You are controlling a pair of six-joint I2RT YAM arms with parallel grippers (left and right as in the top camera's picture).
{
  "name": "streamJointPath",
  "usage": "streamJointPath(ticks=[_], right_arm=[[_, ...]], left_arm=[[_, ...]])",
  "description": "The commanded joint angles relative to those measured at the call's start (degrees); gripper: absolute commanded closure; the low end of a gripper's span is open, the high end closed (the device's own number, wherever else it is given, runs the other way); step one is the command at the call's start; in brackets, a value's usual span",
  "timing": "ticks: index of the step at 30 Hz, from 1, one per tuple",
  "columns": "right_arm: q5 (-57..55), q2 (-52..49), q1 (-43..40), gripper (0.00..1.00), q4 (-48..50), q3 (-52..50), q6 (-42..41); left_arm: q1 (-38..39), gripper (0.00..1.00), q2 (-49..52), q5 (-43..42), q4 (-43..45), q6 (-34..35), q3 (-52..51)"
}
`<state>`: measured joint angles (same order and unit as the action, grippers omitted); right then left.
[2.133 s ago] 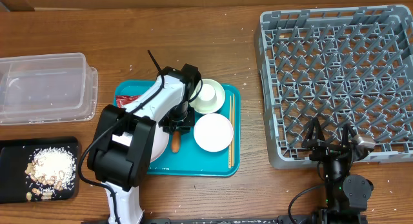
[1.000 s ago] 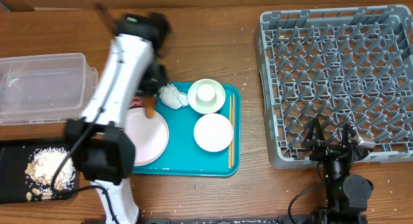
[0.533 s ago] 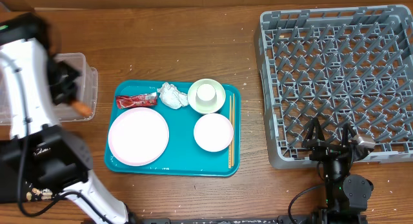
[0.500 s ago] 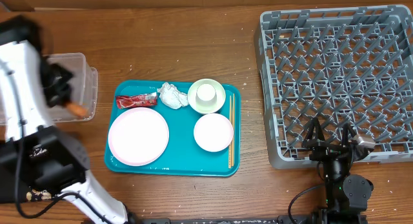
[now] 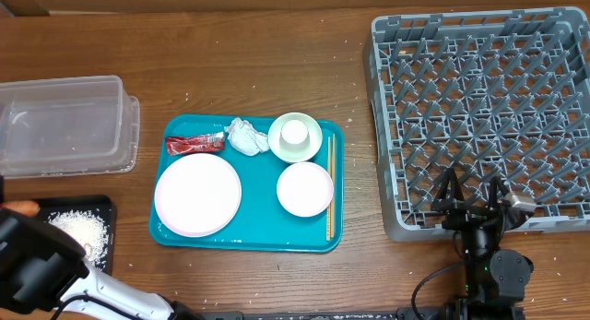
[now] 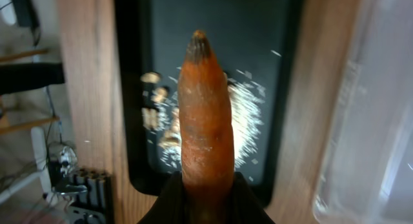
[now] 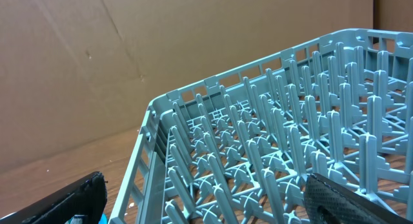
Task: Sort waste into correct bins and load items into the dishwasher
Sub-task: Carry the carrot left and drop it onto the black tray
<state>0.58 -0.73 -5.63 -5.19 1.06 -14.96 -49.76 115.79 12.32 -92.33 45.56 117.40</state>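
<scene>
Sausage stick (image 6: 205, 121) shifted above black tray (image 6: 264, 50), clamped in left tool (image 6: 208, 197).

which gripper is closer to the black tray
Left. The left gripper is right above the black tray, shut on the sausage stick. The right gripper sits far off at the near edge of the dish rack.

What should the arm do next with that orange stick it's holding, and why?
Probably open the left fingers and drop the sausage stick: it seems to hang right over the black tray, which already holds food scraps.
</scene>
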Motion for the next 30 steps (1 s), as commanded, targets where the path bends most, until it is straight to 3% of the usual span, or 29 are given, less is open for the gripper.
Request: streamJointPath(ticks=[1,7,16,30], right_arm=[[-0.52,0.57,-0.35,0.0,0.39,-0.59,0.39],[-0.52,0.57,-0.35,0.0,0.39,-0.59,0.39],[-0.52,0.57,-0.35,0.0,0.39,-0.59,0.39],[-0.52,0.57,-0.35,0.0,0.39,-0.59,0.39]], left_arm=[[-2.54,0.96,-1.84,2.12,1.57,2.93,-4.5],[-2.99,0.95,-1.81,-4.98,7.13,2.6,-17.2],[-2.97,0.95,-1.81,-5.29,16.41,1.49,-28.92],[-2.97,0.82,-1.81,-4.44,18.97,-2.64,-31.12]])
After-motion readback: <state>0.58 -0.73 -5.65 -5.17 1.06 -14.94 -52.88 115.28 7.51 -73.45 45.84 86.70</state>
